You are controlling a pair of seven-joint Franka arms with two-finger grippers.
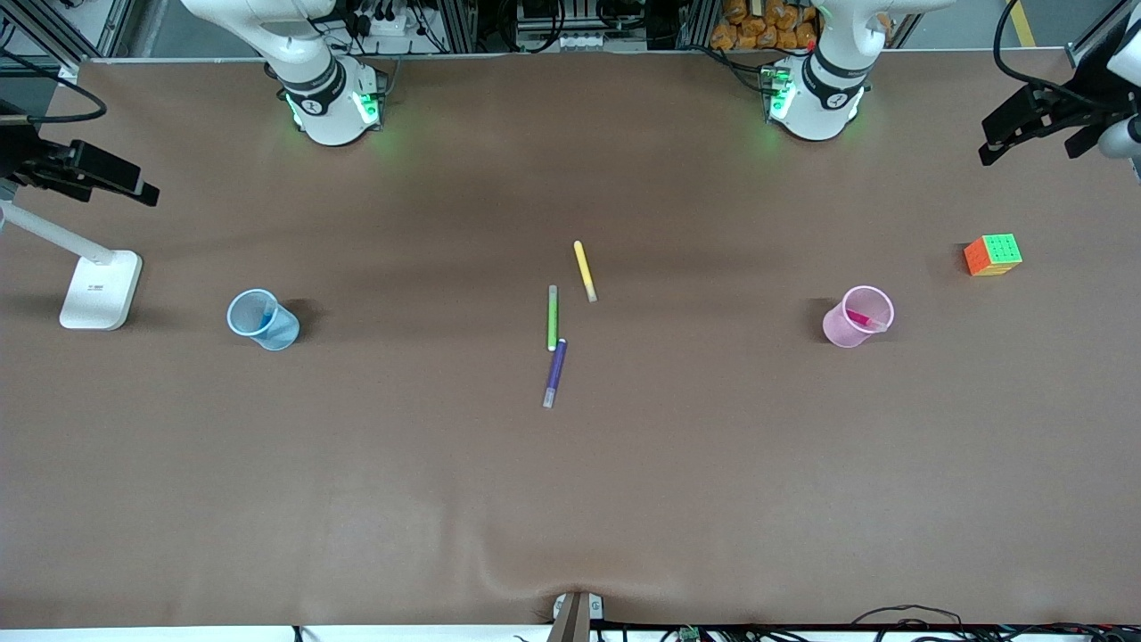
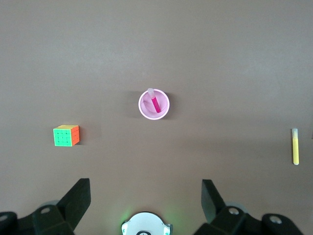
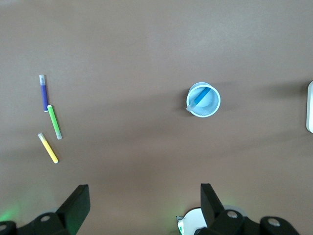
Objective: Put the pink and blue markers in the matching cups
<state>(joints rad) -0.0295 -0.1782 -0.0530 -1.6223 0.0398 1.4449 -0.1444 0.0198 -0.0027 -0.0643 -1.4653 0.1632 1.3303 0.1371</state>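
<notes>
The pale blue cup [image 1: 263, 319] stands toward the right arm's end of the table with the blue marker [image 1: 266, 316] in it; both show in the right wrist view, cup [image 3: 203, 100] and marker [image 3: 199, 98]. The pale pink cup [image 1: 857, 316] stands toward the left arm's end with the pink marker [image 1: 862, 318] in it; both show in the left wrist view, cup [image 2: 154, 104] and marker [image 2: 154, 102]. My left gripper [image 1: 1016, 125] [image 2: 145, 188] is open and empty, high above its end of the table. My right gripper [image 1: 107, 169] [image 3: 145, 193] is open and empty, high above its end.
A yellow marker [image 1: 584, 270], a green marker [image 1: 553, 317] and a purple marker [image 1: 555, 372] lie at mid-table. A colour cube [image 1: 992, 255] sits near the pink cup. A white lamp base [image 1: 100, 288] stands near the blue cup.
</notes>
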